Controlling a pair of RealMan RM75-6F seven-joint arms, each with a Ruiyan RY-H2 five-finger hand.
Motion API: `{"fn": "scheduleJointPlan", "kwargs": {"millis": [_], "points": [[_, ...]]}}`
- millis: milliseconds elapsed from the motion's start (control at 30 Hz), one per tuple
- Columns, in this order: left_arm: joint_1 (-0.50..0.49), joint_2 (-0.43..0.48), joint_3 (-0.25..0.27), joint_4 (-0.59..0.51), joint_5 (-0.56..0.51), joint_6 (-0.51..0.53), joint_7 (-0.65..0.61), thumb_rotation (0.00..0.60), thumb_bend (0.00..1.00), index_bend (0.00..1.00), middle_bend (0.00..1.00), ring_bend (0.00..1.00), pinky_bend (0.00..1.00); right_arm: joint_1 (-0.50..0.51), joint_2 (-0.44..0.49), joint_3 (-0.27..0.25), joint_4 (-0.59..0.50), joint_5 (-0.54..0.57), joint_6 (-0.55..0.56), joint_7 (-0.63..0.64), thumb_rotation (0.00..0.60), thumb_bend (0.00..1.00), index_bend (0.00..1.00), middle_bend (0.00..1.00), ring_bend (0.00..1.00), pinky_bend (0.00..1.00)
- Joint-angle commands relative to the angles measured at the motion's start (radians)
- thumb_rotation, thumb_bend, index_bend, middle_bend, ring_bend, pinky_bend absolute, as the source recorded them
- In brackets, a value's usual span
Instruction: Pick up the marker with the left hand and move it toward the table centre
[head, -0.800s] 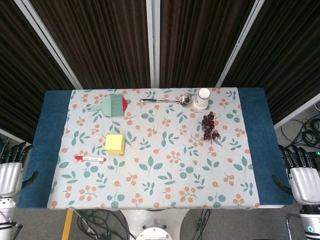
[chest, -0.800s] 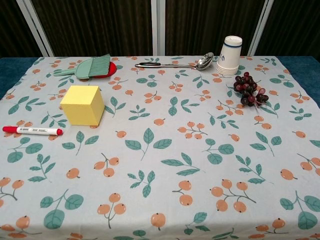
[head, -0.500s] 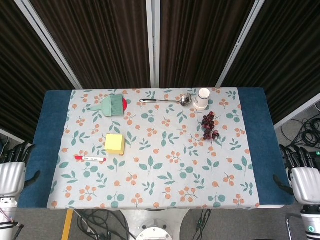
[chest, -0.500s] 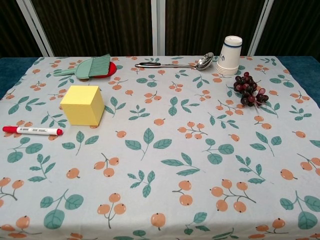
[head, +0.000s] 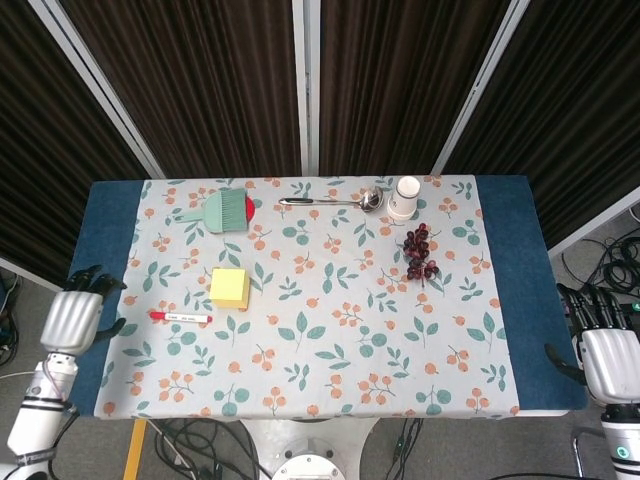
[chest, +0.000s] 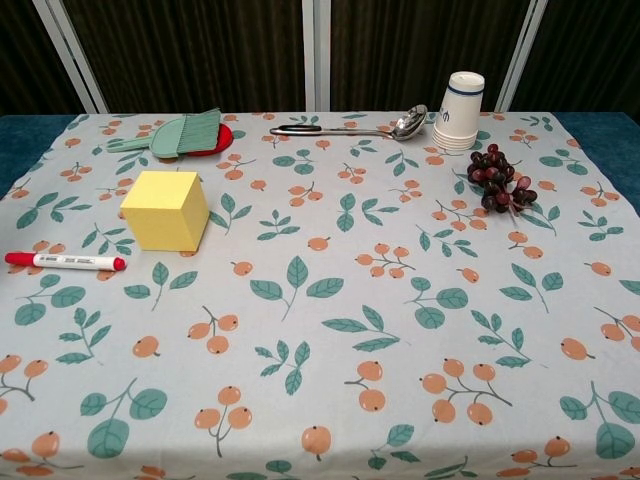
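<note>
A white marker (head: 181, 318) (chest: 65, 262) with red ends lies flat on the patterned cloth at the table's left side, just in front of a yellow cube (head: 229, 288) (chest: 164, 209). My left hand (head: 75, 314) hovers over the blue left edge of the table, a short way left of the marker, holding nothing with its fingers apart. My right hand (head: 603, 353) hangs off the table's right edge, fingers apart and holding nothing. Neither hand shows in the chest view.
At the back lie a green brush on a red disc (head: 226, 211) (chest: 186, 135), a metal ladle (head: 330, 201) (chest: 350, 129) and a white paper cup (head: 404, 198) (chest: 459, 110). A bunch of dark grapes (head: 419, 254) (chest: 497, 183) sits at the right.
My left hand has come from beside the table and moved right and forward, over the blue left edge toward the marker. The right hand has barely shifted.
</note>
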Motion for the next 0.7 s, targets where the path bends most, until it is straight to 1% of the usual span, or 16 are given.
{"fn": "scheduleJointPlan", "kwargs": {"millis": [33,167,333,533,700], "points": [[-0.084,-0.054,-0.015,0.062,-0.027,-0.116,0.017,0.600,0.28,0.42,0.44,0.19,0.20,0.002,0.000,0.001,0.002,0.004,-0.003,0.001,0.600,0.16,0.05,0.14,0.00,0.00],[-0.138,-0.101,-0.014,0.112,-0.052,-0.198,0.040,0.600,0.28,0.45,0.49,0.22,0.20,0.002,0.001,0.002,0.006,0.011,-0.005,0.005,0.600,0.16,0.05,0.14,0.00,0.00],[-0.178,-0.167,-0.005,0.174,-0.095,-0.268,0.070,0.600,0.29,0.48,0.50,0.23,0.20,0.003,0.001,0.003,0.012,0.014,-0.005,0.010,0.600,0.16,0.05,0.14,0.00,0.00],[-0.185,-0.235,-0.001,0.221,-0.161,-0.284,0.125,0.600,0.30,0.49,0.50,0.23,0.20,0.006,-0.003,0.003,0.021,0.017,-0.011,0.019,0.600,0.16,0.05,0.14,0.00,0.00],[-0.180,-0.258,0.008,0.214,-0.196,-0.278,0.160,0.600,0.31,0.50,0.51,0.24,0.20,0.005,-0.004,0.002,0.026,0.019,-0.010,0.024,0.600,0.16,0.05,0.14,0.00,0.00]]}}
